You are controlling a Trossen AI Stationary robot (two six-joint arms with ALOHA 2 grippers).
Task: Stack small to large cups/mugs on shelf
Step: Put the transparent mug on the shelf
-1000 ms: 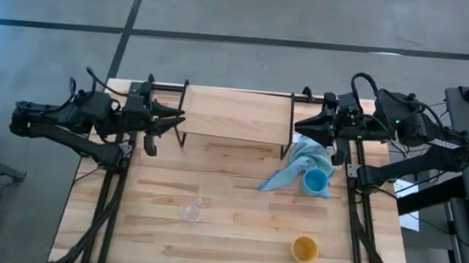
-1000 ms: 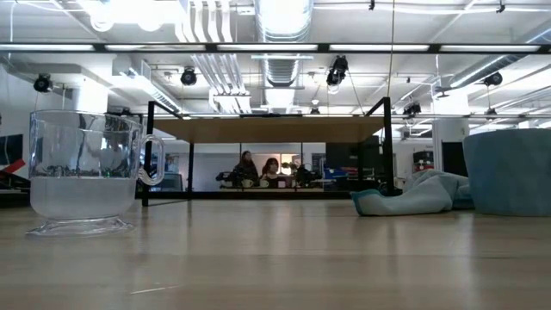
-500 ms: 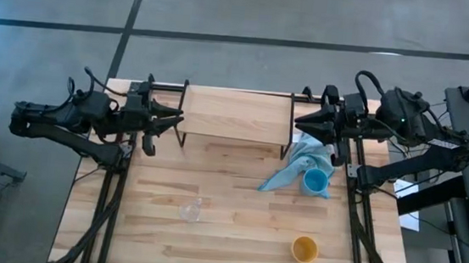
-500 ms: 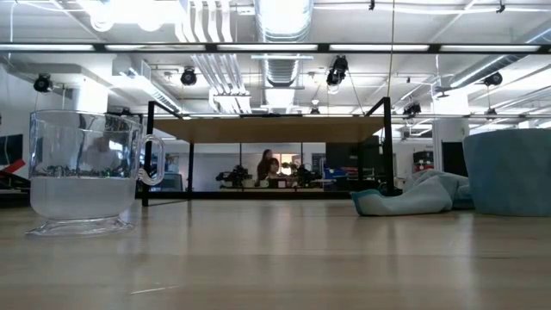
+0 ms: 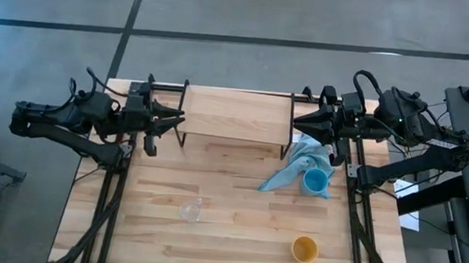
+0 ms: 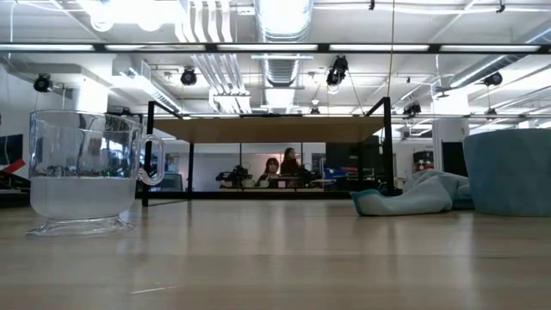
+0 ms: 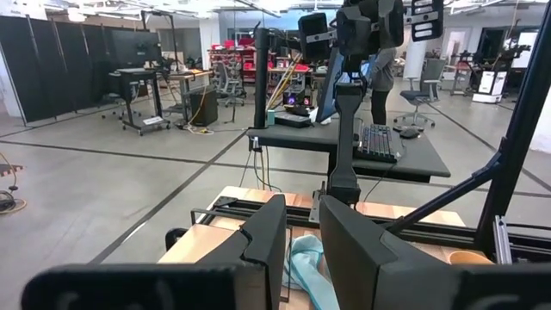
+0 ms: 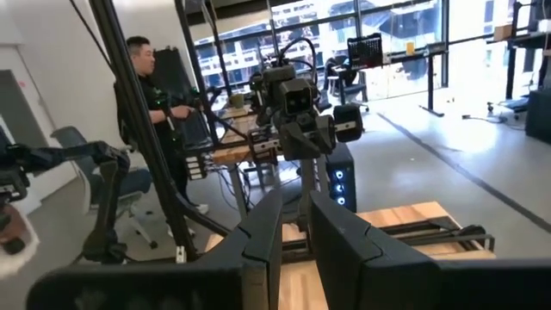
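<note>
Cups first: the clear glass (image 5: 190,210) stands alone on the open table (image 5: 232,251), well apart from the yellow-orange cup (image 5: 304,249) toward the table's right side. The light blue cup (image 5: 315,182) lies touching a light blue cloth (image 5: 293,166), just beside the shelf's right legs. The shelf (image 5: 236,115) carries nothing yet, so no stacking has begun.

Your left gripper (image 5: 178,116) waits at the shelf's left end; in its wrist view the fingers (image 7: 258,245) stand a narrow gap apart, holding nothing. Your right gripper (image 5: 298,120) sits at the shelf's right end, likewise slightly parted and empty.

Watch the blue cup: you may snag the cloth with it and drag fabric onto the shelf. The glass is hard to read from above, so you could easily misjudge its rim and tip it.
</note>
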